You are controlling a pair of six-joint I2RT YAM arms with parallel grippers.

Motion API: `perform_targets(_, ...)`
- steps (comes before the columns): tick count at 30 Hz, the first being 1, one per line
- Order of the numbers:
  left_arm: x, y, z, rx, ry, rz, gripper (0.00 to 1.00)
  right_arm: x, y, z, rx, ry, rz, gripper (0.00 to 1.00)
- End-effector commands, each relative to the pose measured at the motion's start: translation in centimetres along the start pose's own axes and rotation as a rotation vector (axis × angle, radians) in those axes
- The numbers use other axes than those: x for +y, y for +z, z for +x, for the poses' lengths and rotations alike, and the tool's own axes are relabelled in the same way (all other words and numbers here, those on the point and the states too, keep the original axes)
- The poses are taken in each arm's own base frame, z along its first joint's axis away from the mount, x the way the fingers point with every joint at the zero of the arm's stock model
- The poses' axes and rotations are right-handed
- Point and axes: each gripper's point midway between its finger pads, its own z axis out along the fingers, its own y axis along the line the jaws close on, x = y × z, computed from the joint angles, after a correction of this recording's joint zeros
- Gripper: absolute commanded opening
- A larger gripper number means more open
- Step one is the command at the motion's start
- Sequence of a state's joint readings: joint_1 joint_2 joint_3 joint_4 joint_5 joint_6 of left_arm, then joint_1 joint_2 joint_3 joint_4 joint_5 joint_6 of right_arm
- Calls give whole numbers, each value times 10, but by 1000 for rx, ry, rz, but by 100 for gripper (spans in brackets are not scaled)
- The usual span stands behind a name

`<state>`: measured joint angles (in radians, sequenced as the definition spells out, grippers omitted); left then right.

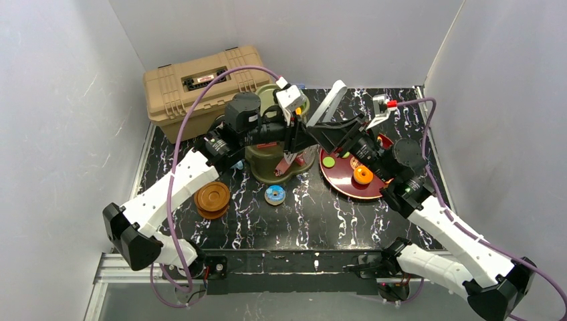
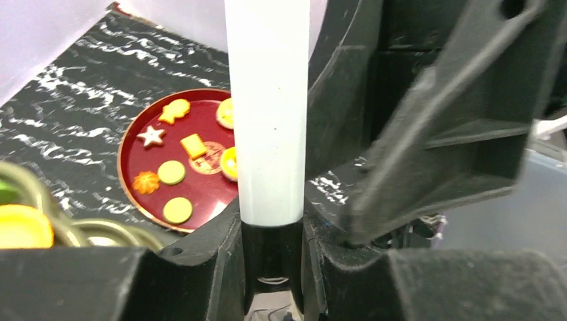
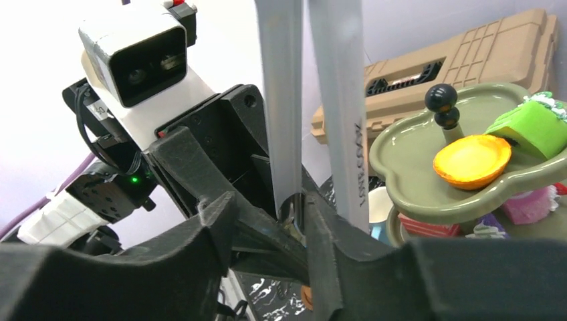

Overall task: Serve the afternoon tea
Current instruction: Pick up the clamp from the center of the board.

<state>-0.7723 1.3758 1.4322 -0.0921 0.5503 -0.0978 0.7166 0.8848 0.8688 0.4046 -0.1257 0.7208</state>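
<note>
- Table (image 1: 314, 214): black with white marble veining.
- Toolbox (image 1: 200, 87): tan.
- Stand (image 3: 428, 167): olive green, with a black knob (image 3: 441, 100).
- Tart (image 3: 471, 160): orange-yellow.
- Cake (image 3: 535, 130): bright green.
- Tray (image 2: 134, 167): dark red with a coppery rim. Its pieces are yellow, orange and lime green, plus a white star (image 2: 151, 136).
- Saucers (image 1: 212, 199): brown.
- Donut (image 1: 275, 195): light blue.
- Tongs (image 3: 279, 100): pale grey-white.
- Cables (image 1: 175, 167): purple.
</note>
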Motion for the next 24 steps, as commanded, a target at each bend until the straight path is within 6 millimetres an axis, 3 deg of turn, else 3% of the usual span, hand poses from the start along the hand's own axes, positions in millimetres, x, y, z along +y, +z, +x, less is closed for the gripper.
perform_targets(1, 1, -14, -12, -41, 92, -41, 8, 13, -3, -16, 5, -4, 20, 59)
perform_targets(3, 8, -15, -10, -39, 156, -71, 8, 16, -7, -21, 39, -16, 57, 70)
perform_targets(6, 22, -16, -8, -45, 270, -125, 6, 14, -20, -23, 112, -35, 143, 96)
perform_targets(7, 27, -16, -9, -48, 309, -141, 5, 13, -25, -23, 132, -37, 178, 98)
perform_targets(13, 39, -16, -20, -81, 439, -194, 3, -9, -43, -28, 219, -47, 402, 98)
perform_targets(24, 27, -15, -19, -77, 525, -134, 3, -21, -5, -32, 145, -40, 390, 98)
